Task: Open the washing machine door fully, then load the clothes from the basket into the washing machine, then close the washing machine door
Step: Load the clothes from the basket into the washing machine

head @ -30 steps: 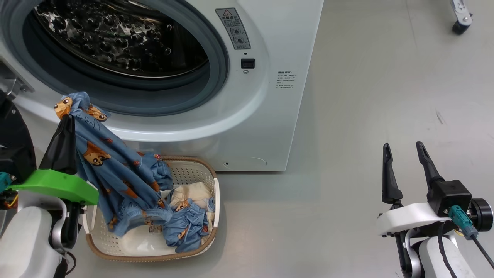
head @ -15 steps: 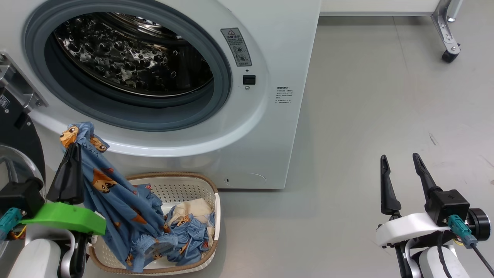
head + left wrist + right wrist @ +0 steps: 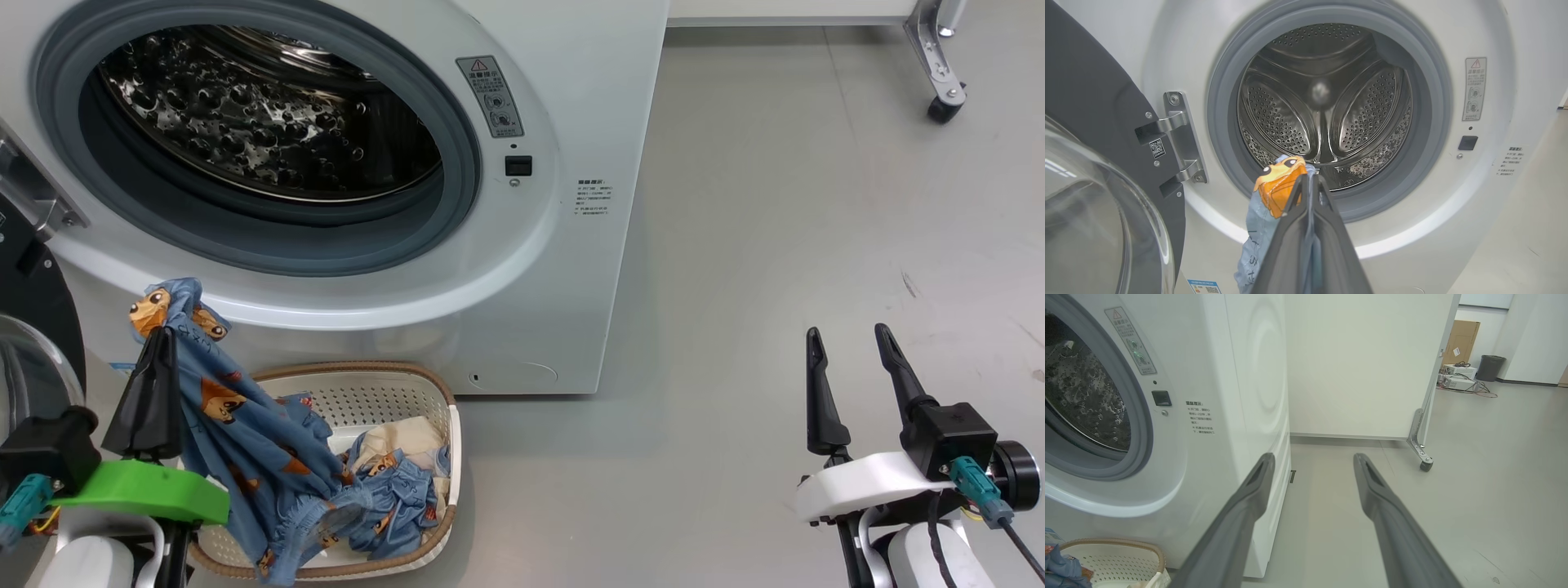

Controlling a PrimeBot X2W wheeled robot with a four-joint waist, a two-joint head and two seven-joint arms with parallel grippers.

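The washing machine door point(image 3: 37, 302) is cut off at left; label text point(image 3: 594, 198) seems illegible.

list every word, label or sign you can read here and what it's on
No text here is clear enough to quote.
Warning label, washing machine front: red warning triangle; text below too small to read.
Grey text block, same front: too small to read.
QR sticker, washing machine door by the hinge: code only.
Blue sticker, low on the front: blurred.

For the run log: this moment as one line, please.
washing machine door: open | left gripper: shut on clothes, lower end trailing in basket, facing washing machine mouth | right gripper: open, empty
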